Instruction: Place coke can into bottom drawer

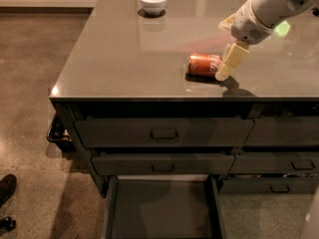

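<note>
The coke can (204,64) lies on its side on the grey countertop (124,59), right of the middle and near the front edge. My gripper (228,63) comes down from the upper right on the white arm (269,6). Its cream tip sits right at the can's right end, low over the counter. The bottom drawer (160,210) of the left stack is pulled out at the bottom of the view, and its flat floor is bare.
A white bowl (153,1) stands at the back of the countertop. Two shut handled drawers (163,132) sit above the open one, and narrower drawers (281,163) are at the right. A dark shoe (7,188) is on the floor at the lower left.
</note>
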